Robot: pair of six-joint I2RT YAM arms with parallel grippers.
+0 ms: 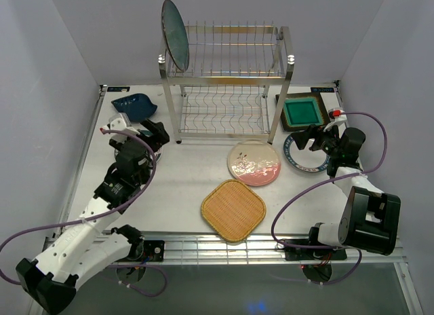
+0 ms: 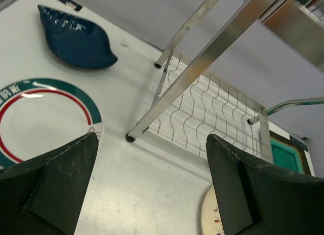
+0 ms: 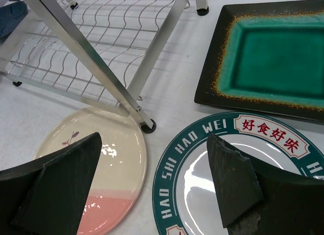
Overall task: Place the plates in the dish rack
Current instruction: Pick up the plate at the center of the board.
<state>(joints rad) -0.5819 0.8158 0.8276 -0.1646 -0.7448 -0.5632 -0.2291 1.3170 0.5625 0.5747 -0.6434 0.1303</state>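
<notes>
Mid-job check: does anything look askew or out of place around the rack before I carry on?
One thing: the dark teal plate stands on edge at the very left end of the top tier of the dish rack. It is right by the end posts and seems to tilt leftward, so it looks less secure. Nothing looks broken or spilled.

Plain pale walls [image 1: 68,36] enclose a white table [image 1: 186,174] on 3 sides.
</notes>
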